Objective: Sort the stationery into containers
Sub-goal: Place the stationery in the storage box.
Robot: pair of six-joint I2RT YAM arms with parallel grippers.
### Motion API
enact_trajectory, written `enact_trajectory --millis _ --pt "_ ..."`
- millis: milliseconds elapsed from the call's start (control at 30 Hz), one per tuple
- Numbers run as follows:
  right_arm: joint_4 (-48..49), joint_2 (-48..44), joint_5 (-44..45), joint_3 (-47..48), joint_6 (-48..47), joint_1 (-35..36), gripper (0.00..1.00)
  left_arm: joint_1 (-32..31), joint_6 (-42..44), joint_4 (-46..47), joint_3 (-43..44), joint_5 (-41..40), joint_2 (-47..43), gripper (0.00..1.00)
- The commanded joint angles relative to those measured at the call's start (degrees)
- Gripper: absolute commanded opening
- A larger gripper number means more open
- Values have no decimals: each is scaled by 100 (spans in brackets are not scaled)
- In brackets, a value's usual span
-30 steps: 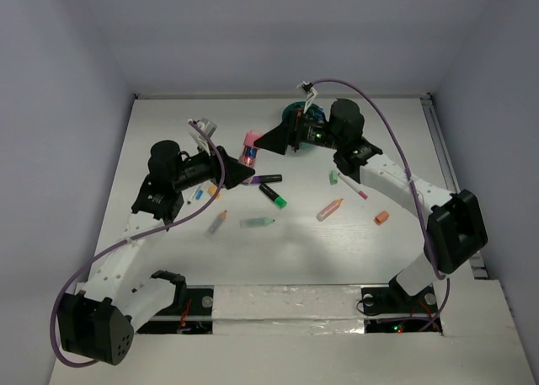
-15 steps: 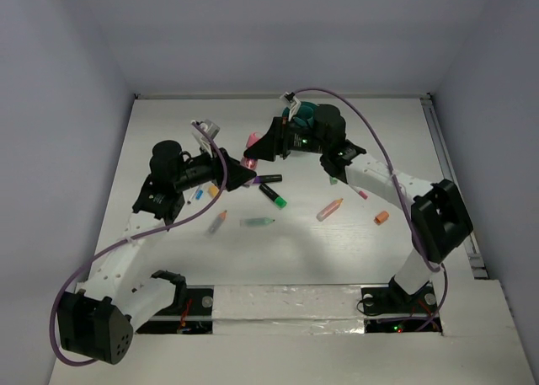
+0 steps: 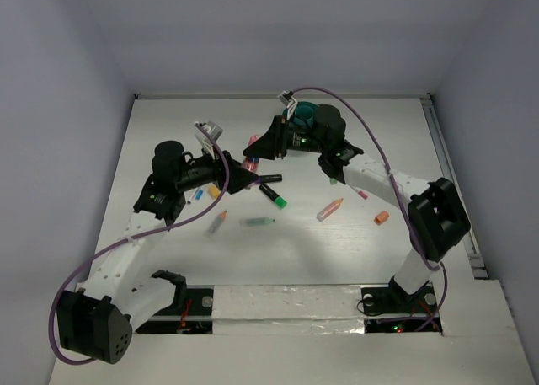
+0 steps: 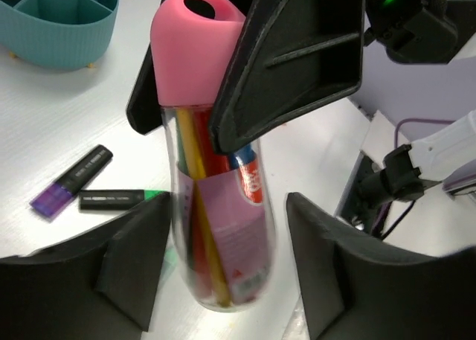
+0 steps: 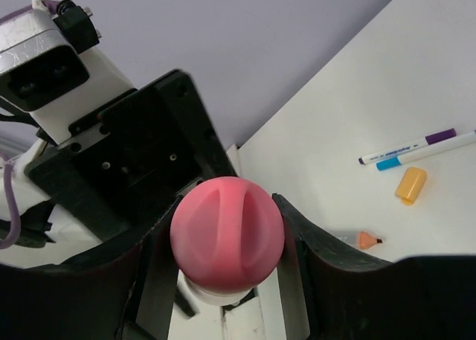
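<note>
A clear tube (image 4: 223, 228) full of pens, topped by a pink cap (image 4: 195, 46), hangs above the table between both arms. My left gripper (image 4: 227, 206) is opening around the tube's body. My right gripper (image 5: 227, 243) has closed on the pink cap (image 5: 227, 239), its fingers (image 4: 297, 57) pressing both sides. In the top view the tube (image 3: 249, 160) sits left of the teal organiser (image 3: 305, 111). Loose stationery lies below it: a black pen (image 3: 269, 179), a green highlighter (image 3: 274, 199), an orange highlighter (image 3: 330, 209), an orange cap (image 3: 381, 218) and a green pen (image 3: 257, 221).
A purple highlighter (image 4: 71, 182) and a black marker (image 4: 119, 199) lie near the organiser (image 4: 59, 27). A purple pen (image 5: 416, 143) and an orange cap (image 5: 410, 185) lie left of the tube. The table's walls close in at the back and sides.
My right gripper swung left from the organiser to the tube and closed its jaws onto the pink cap. The left gripper has begun opening around the tube, barely moving.
</note>
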Motion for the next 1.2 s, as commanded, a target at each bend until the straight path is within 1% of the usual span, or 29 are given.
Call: enact_trajectory --millis 0,67,100,133,200,300,400,433,500,533,600,667,700,800,867,933,1033,1167 --pt "321 -193 276 20 -174 9 25 -25 98 170 143 24 -59 62" --pt "16 -333 452 46 -428 9 24 -25 150 48 161 -160 -112 69" --pt "-109 -377 688 116 -525 9 21 -25 159 29 170 -222 -138 72" --pt "-380 -413 829 160 -726 9 21 -25 168 12 170 -266 -199 79" --pt "-662 -457 1293 379 -912 9 18 -25 203 -93 205 -415 -278 87" --pt "-1023 -300 1690 687 -1193 -122 18 -25 247 -216 196 -530 -498 93" --pt "-1243 -36 1945 1109 -1299 -473 18 -25 326 -453 187 -775 -788 97" --pt "-1278 35 2008 1214 -1317 -709 18 -25 352 -541 179 -889 -936 98" --pt "-1410 184 2235 1557 -1387 -939 18 -25 405 -805 152 -1284 -1078 98" --pt "-1628 341 2376 1689 -1518 -1131 18 -25 405 -945 100 -1425 -1218 98" --pt "-1884 526 2666 2198 -1685 -1300 18 -25 406 -1122 -14 -1812 -1350 99" --pt "-2243 816 3026 2523 -2097 -1370 18 -25 327 -1131 -286 -2189 -1552 99" --pt "-2420 931 3193 2899 -2247 -1371 18 -25 300 -1209 -322 -2295 -1579 99" --pt "-2894 1335 3886 3498 -2984 -1371 18 -25 291 -1324 -278 -2577 -1650 99" --pt "-3097 1589 4169 3745 -3249 -1423 18 -25 282 -1394 -261 -2840 -1729 99" --pt "-3212 1757 4520 4087 -3643 -1423 19 -25 291 -1430 -244 -2999 -1790 99" --pt "-3423 2117 4838 4509 -3970 -1423 19 -25 344 -1447 -217 -3088 -1756 99" --pt "-3555 2399 4979 4722 -4059 -1423 19 -25 362 -1500 -199 -3070 -1650 99"
